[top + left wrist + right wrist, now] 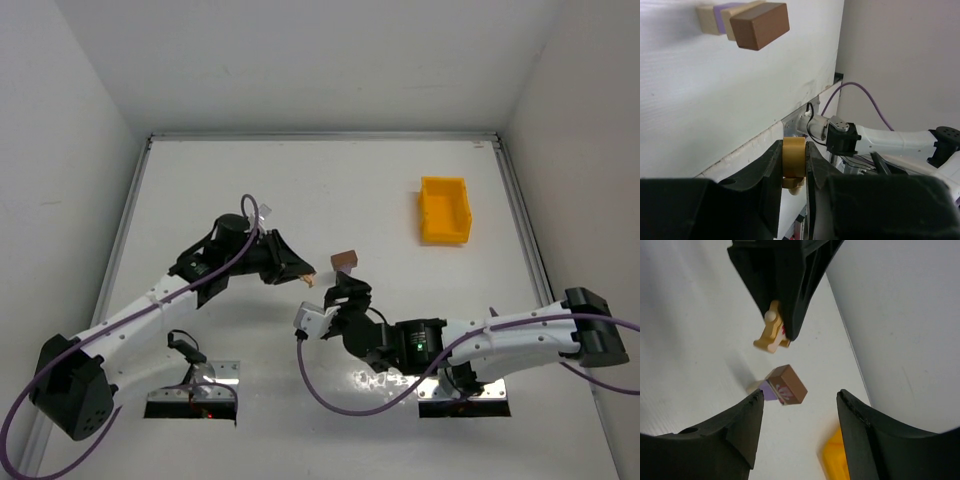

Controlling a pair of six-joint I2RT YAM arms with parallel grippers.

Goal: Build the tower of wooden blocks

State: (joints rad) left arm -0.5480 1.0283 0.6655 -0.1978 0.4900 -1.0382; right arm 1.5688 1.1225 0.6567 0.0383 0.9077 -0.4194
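Here, a white table seen from above has the small wood block tower near its middle. It seems topped by a reddish-brown block, with purple and pale tan pieces under it. The left claw is clamped on a small tan wood piece, which sticks out past the fingertips. This piece hangs just beside the tower without touching it. From it, the tower lies to the right and a little farther back, and the left arm probably hands the piece to the right claw. The brown block's long side runs roughly left to right. The right claw waits on the tower's near side, jaws wide apart and empty. A yellow bin sits well apart.
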